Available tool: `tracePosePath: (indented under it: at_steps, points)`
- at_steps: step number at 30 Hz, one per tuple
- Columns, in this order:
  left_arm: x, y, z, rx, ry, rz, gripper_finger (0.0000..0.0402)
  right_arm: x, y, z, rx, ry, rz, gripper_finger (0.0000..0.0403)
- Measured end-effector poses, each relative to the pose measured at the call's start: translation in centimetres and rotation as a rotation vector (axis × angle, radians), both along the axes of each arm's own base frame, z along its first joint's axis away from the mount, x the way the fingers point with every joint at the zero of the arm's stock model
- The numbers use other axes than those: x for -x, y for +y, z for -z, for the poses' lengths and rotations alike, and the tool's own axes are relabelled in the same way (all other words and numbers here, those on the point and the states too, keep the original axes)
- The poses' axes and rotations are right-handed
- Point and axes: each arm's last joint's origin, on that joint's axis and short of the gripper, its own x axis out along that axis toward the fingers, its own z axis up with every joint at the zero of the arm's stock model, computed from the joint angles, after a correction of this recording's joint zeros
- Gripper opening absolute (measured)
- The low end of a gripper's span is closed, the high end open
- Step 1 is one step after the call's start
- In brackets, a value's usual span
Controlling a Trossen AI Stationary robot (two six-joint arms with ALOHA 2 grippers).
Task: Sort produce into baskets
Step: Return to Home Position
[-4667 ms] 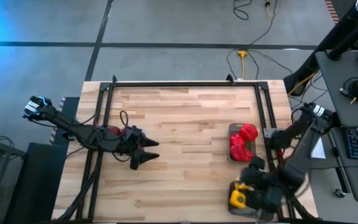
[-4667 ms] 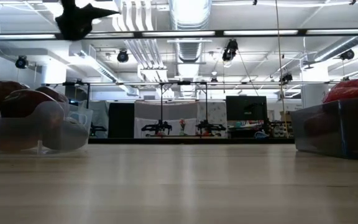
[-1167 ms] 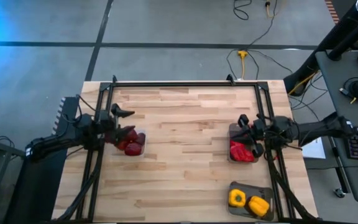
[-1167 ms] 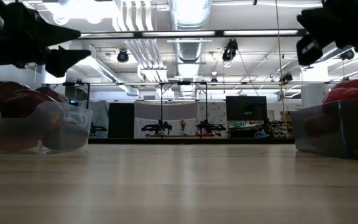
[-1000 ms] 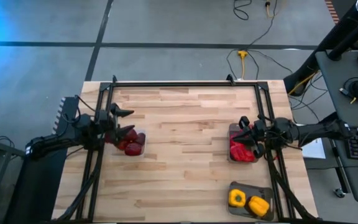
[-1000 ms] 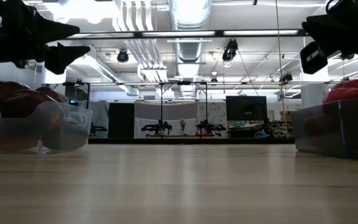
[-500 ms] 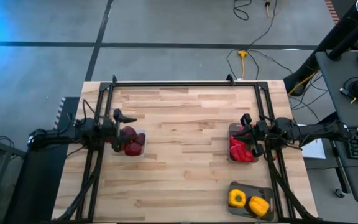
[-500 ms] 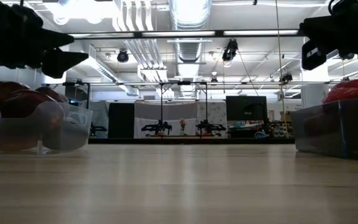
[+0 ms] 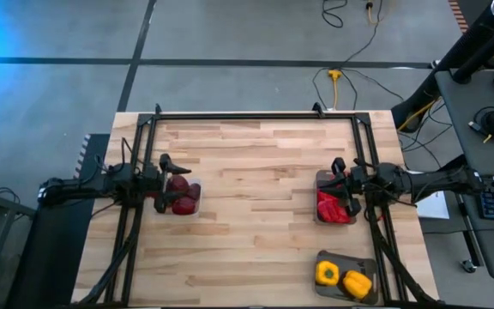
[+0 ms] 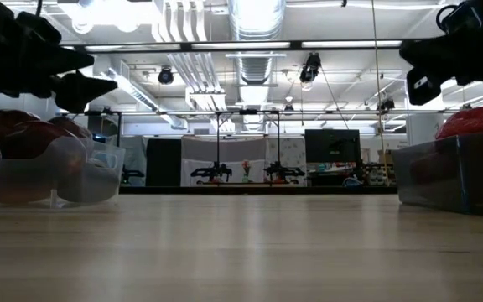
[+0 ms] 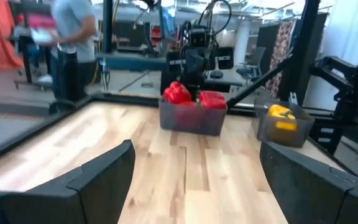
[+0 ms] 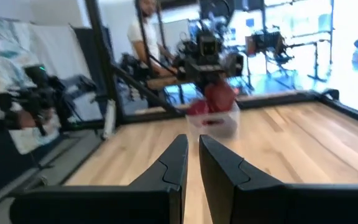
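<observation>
While abreast — yellow peppers along grey basket's long axis.

The bench is a top of pale wooden planks. A black frame stands on it, running along the edge at the top of the high view and down just inside the left and right edges. Three trays lie flat on it: a clear tray midway along the left edge, a second tray opposite it at the right edge, and a grey tray in the right corner lowest in that view, near the second but not touching.
</observation>
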Motion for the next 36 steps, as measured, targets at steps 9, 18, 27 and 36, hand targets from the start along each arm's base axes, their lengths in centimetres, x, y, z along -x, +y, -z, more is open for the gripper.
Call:
tracePosePath:
  at_steps: [9,18,27,36]
  points:
    - [-0.35,0.01,0.47,0.063,0.060,0.000,0.0327,-0.18,-0.04,0.58,0.008,0.060,0.014,0.0034]
    - [-0.51,0.02,0.69,0.064,0.086,-0.002,0.0327,-0.17,-0.04,0.58,0.010,0.058,0.014,0.0034]
    - [-0.58,0.03,0.78,0.064,0.097,-0.003,0.0327,-0.17,-0.04,0.60,0.010,0.059,0.015,0.0034]
    - [-0.61,0.03,0.82,0.064,0.102,-0.004,0.0327,0.44,-0.05,0.37,0.009,0.028,0.015,0.0034]
